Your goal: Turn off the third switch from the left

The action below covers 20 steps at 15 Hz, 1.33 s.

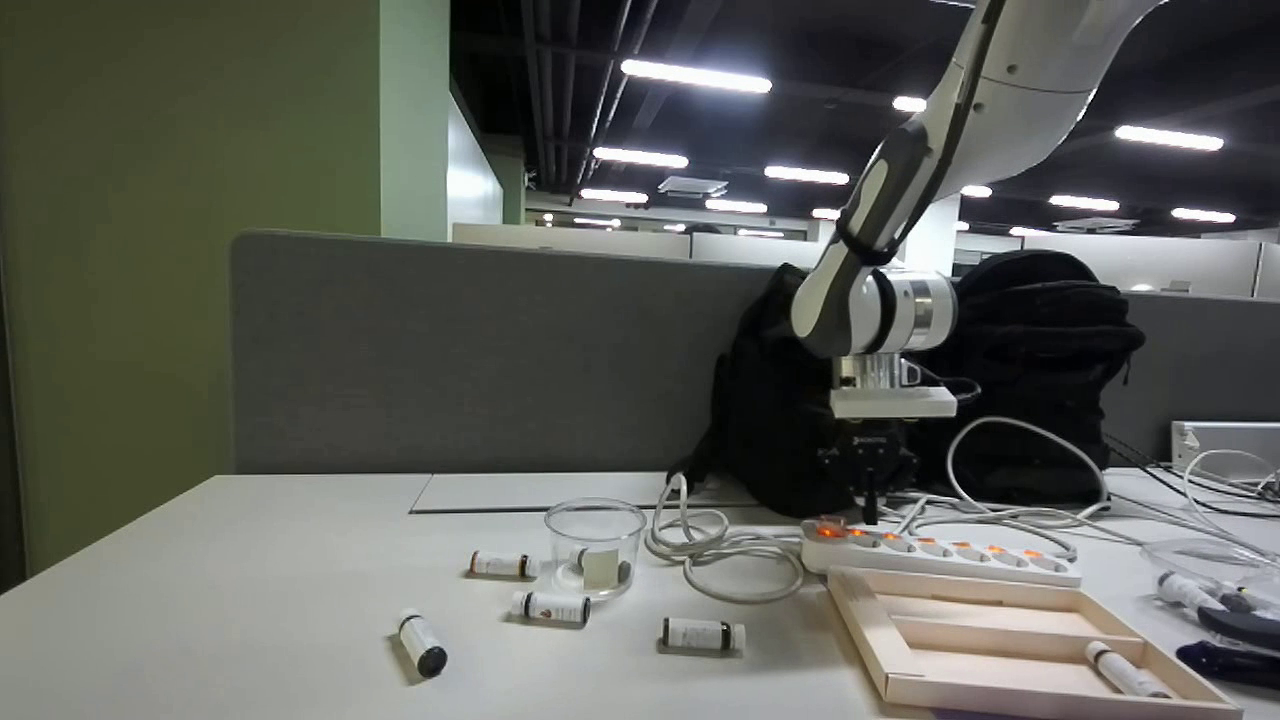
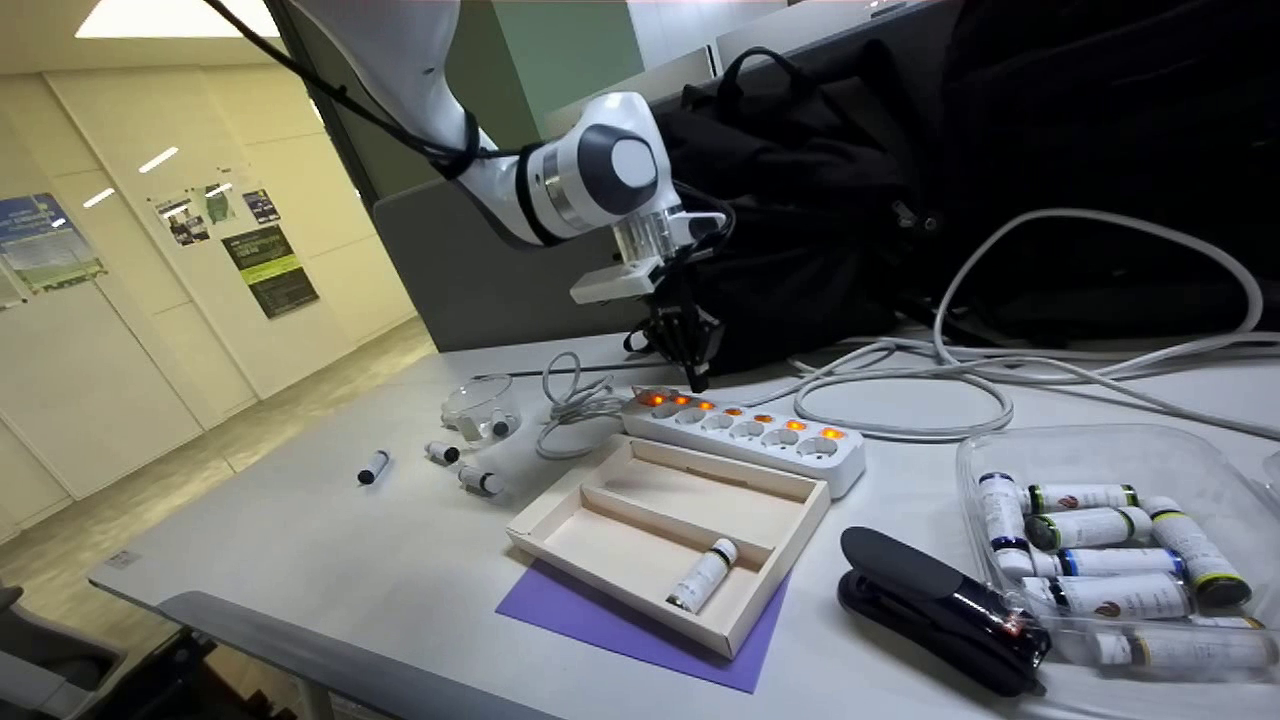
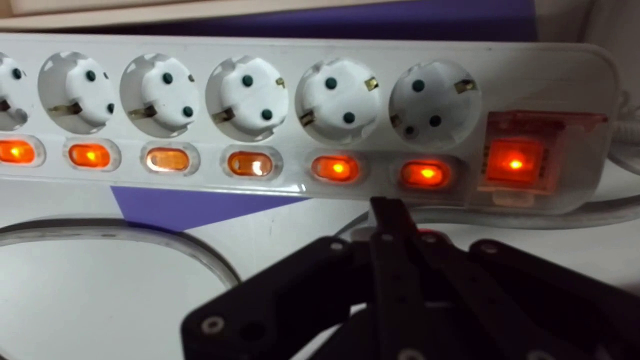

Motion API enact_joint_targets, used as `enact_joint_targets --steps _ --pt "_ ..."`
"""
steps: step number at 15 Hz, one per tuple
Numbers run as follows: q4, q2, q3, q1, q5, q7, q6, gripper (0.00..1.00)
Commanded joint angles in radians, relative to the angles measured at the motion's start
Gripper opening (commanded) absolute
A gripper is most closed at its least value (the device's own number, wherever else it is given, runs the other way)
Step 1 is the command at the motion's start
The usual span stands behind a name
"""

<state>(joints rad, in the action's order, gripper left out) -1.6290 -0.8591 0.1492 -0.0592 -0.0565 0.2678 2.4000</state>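
A white power strip (image 1: 940, 553) with a row of orange switches lies on the table; it also shows in an exterior view (image 2: 740, 437) and the wrist view (image 3: 295, 185). Counting the covered main switch (image 3: 515, 162) at its left end in the exterior views, the third switch (image 3: 335, 169) glows; it also shows in an exterior view (image 2: 706, 405). The wrist view shows the row reversed. Two middle switches, an orange one (image 3: 250, 164) and its neighbour (image 3: 168, 159), look unlit. My gripper (image 3: 392, 201) is shut and empty, tips down, above the strip's back edge (image 1: 870, 515) (image 2: 698, 385).
A wooden tray (image 2: 560, 510) holding a vial sits close in front of the strip. Black backpacks (image 1: 1030, 390) stand behind. White cables (image 2: 930, 432) lie behind and left of the strip. A stapler (image 2: 940, 610), a clear bin (image 2: 1110, 440), a clear cup (image 1: 597, 520) and loose vials lie around.
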Motion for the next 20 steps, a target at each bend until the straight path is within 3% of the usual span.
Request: enact_joint_targets --steps 1,11,20 --pt "0.031 -0.012 0.02 -0.006 0.028 0.057 -0.037 0.0" --pt "0.05 -0.007 0.023 0.011 0.022 0.067 -0.139 0.0" --pt "0.041 -0.032 0.02 -0.004 0.031 0.074 -0.106 0.0"
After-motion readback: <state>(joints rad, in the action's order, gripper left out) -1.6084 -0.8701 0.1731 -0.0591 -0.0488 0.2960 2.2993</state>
